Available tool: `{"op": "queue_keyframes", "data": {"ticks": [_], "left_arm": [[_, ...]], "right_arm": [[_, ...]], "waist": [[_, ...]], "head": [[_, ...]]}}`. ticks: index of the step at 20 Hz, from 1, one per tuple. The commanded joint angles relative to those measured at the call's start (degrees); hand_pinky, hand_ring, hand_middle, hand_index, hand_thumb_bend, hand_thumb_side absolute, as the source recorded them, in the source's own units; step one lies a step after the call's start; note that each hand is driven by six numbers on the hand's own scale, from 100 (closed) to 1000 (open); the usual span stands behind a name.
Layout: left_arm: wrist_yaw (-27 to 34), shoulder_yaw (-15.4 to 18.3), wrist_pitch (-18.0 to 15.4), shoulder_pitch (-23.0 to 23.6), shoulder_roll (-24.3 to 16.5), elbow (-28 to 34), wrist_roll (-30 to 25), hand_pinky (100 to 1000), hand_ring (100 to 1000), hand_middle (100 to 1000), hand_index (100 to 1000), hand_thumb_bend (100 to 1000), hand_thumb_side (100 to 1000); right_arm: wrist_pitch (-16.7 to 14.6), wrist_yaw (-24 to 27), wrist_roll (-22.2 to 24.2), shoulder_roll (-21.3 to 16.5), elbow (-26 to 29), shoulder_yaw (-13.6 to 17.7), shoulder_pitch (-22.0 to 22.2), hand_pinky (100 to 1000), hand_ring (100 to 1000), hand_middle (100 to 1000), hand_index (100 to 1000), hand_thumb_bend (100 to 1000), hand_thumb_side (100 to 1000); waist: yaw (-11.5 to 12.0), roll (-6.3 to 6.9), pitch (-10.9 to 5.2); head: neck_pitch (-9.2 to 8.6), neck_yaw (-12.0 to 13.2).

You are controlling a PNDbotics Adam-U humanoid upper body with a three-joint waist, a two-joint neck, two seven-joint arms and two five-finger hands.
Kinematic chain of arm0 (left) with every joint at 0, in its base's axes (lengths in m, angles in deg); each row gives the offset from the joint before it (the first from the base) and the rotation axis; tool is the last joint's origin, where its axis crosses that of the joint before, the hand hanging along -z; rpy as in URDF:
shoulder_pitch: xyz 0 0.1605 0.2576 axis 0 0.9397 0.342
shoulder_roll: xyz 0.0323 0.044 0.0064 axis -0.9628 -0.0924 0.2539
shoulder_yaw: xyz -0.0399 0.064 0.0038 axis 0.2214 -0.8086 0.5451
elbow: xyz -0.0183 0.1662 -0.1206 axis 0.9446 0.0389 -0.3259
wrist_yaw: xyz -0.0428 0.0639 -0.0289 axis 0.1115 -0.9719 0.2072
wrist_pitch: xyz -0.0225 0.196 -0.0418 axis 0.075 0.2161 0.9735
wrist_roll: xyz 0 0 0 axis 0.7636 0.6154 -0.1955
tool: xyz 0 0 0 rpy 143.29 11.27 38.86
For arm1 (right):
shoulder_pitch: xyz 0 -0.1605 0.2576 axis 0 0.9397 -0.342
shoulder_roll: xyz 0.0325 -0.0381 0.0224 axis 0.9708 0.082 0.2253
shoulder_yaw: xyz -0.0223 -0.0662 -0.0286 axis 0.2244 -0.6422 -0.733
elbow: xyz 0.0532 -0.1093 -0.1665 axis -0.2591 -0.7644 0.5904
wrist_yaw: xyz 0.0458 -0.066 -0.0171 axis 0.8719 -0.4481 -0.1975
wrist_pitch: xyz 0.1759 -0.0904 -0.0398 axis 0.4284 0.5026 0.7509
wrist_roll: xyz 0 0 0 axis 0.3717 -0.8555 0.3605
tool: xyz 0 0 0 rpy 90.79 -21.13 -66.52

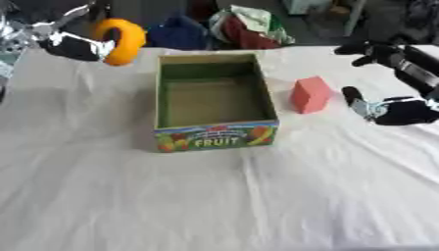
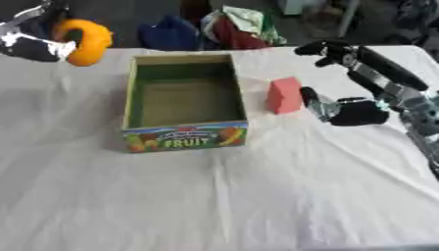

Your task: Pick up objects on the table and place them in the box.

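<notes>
- White cloth covers the table (image 1: 214, 206), and the near stretch in front of me shows only its creases.
- Next I see the open cardboard box (image 1: 214, 100) with a green inner lining and a colourful "FRUIT" label on its near wall; it sits around the middle of the table, and I can make out nothing inside it.
- Just to the right of the box, apart from it, a pink-red block with a sloped top (image 1: 309, 95) stands on the cloth.
- My right hand (image 2: 356, 112) is raised well above the table just right of that block, not touching it; its fingers are extended and spread open, holding nothing. The black and silver forearm runs back toward the far right.
- Farther off at the upper left, my left hand (image 1: 73, 45) has its fingers curled round an orange rounded object (image 1: 123, 40), lifted above the table's far left edge, outside the box and beyond its far left corner.
- Beyond the table's far edge I see a heap of blue, red and green fabric items (image 1: 219, 29).
</notes>
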Motion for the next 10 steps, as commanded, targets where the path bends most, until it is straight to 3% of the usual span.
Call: {"op": "queue_keyframes", "data": {"ticks": [1,10], "left_arm": [[-1.29,-0.77,-1.34,-2.37,2.49,-1.70,0.28,430,369,385,618,100,429],[-5.08,-2.72,-4.43,-2.92,9.65,-11.21,0.66,453,391,406,637,100,430]], "right_arm": [[-0.25,0.61,0.86,-0.49,0.93,-0.18,-1.62,855,950,883,938,100,309],[-0.59,1.97,4.16,0.40,2.18,-2.23,-3.16,855,950,882,937,100,332]], "waist": [[-0.73,0.11,-0.89],[-4.10,0.33,-0.24]], "head": [[-0.76,0.85],[-1.60,2.05]]}}
